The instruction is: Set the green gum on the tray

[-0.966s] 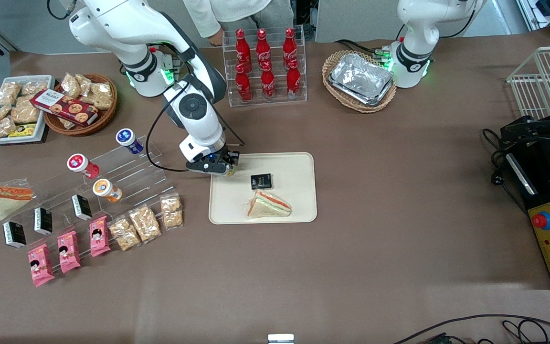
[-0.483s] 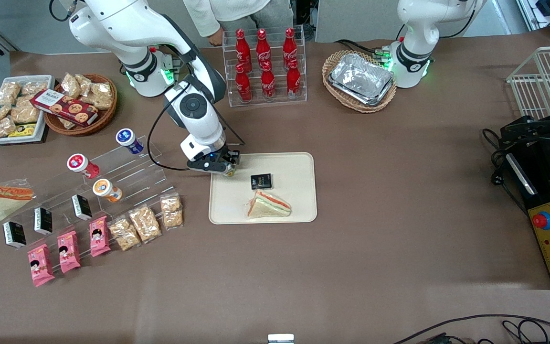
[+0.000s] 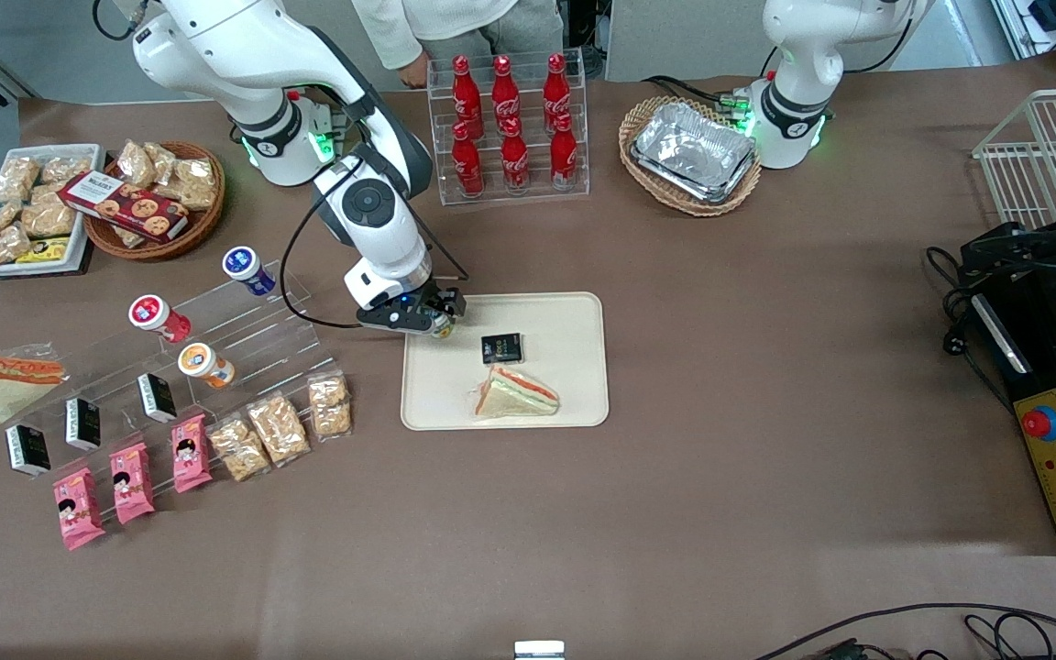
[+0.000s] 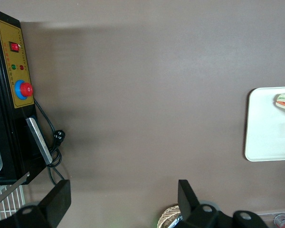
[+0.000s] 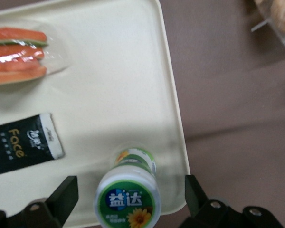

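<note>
Right now, from where I stand:

Arm pose: the working arm reaches out from its base and bends down so its wrist points at the surface (image 3: 720, 367), over the tray corner farthest from the front camera at the working arm's end.

Claw (image 3: 441, 321): it hangs low over that corner of the tray (image 3: 574, 316); in the wrist view the two fingers (image 5: 64, 197) stand wide apart on either side of the green gum (image 5: 128, 194), with clear gaps between them and the bottle, so it grips nothing.

Green gum: it stands upright on the tray, just inside the rim at that corner, white lid with the green label facing up, green-yellow body below it. From the front it shows only as a small yellowish spot (image 3: 442, 328) under the claw.

Tray: cream, flat, lying on the brown surface. It also carries a black packet (image 3: 501, 348) near its middle and a wrapped sandwich (image 3: 516, 392) nearer the front camera; the gum stands near the packet without touching it.

Display stand: a clear stepped rack (image 3: 253, 335) toward the working arm's end holds an orange-lidded bottle (image 3: 205, 364), a red-lidded bottle (image 3: 158, 317) and a blue-lidded bottle (image 3: 247, 269).
</note>
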